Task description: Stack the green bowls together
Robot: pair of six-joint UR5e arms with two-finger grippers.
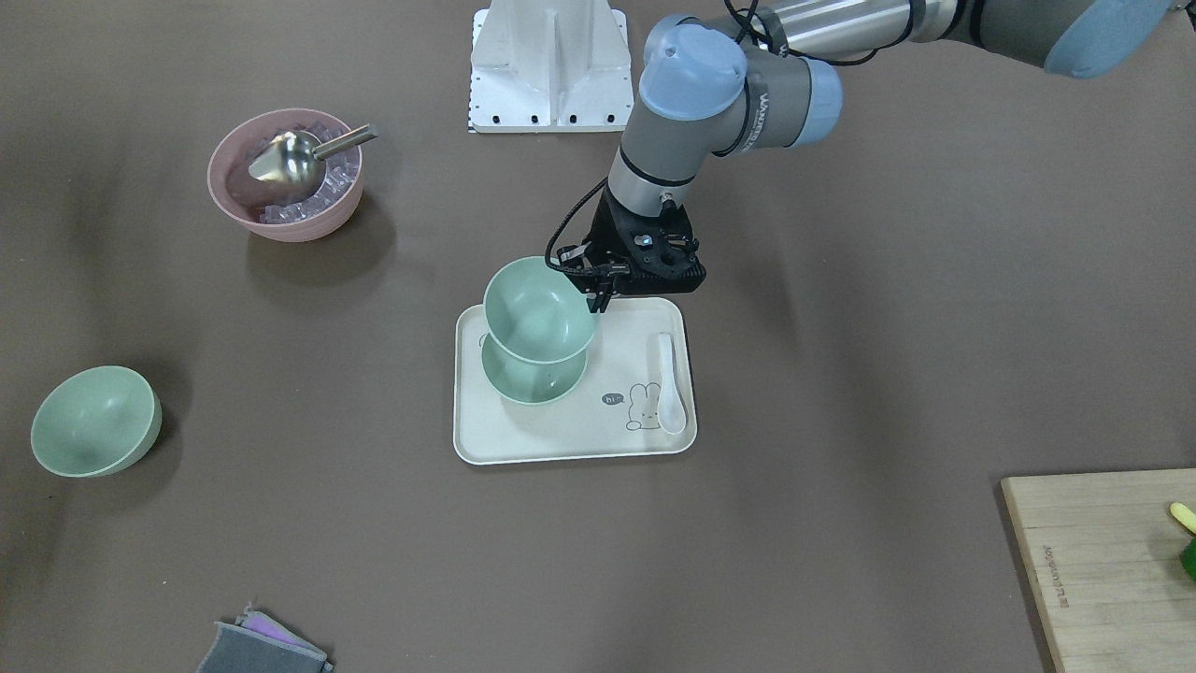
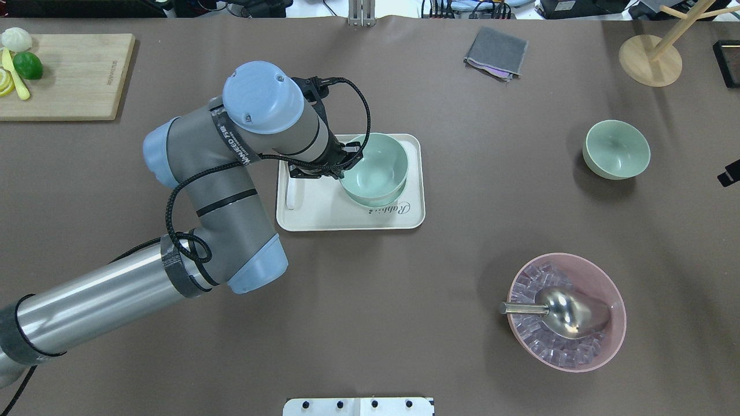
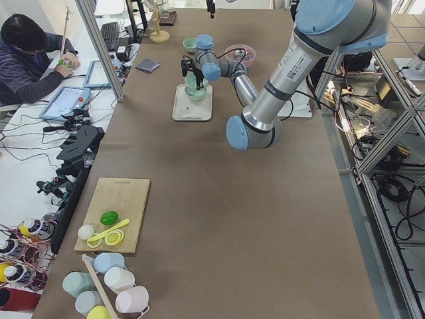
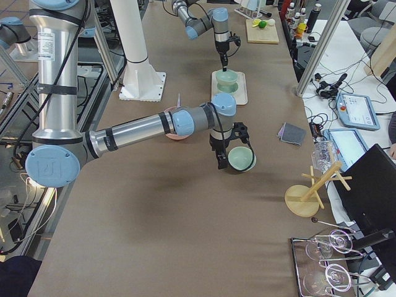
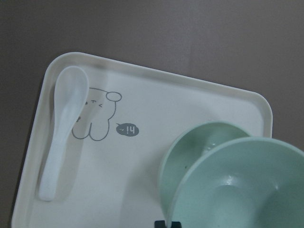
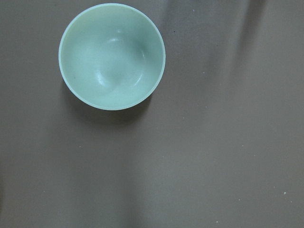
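My left gripper (image 1: 598,299) is shut on the rim of a pale green bowl (image 1: 540,308) and holds it tilted, just above a second green bowl (image 1: 533,379) that stands on the cream tray (image 1: 570,439). In the left wrist view the held bowl (image 5: 242,190) overlaps the lower bowl (image 5: 190,147). A third green bowl (image 2: 617,149) stands alone on the table and shows from above in the right wrist view (image 6: 112,56). My right gripper (image 4: 224,154) hangs beside this bowl, apart from it. I cannot tell whether it is open or shut.
A white spoon (image 1: 669,383) lies on the tray beside the bowls. A pink bowl (image 2: 566,312) holds ice and a metal scoop. A wooden cutting board (image 2: 63,75), a grey cloth (image 2: 496,53) and a wooden stand (image 2: 650,60) sit at the table's far edge.
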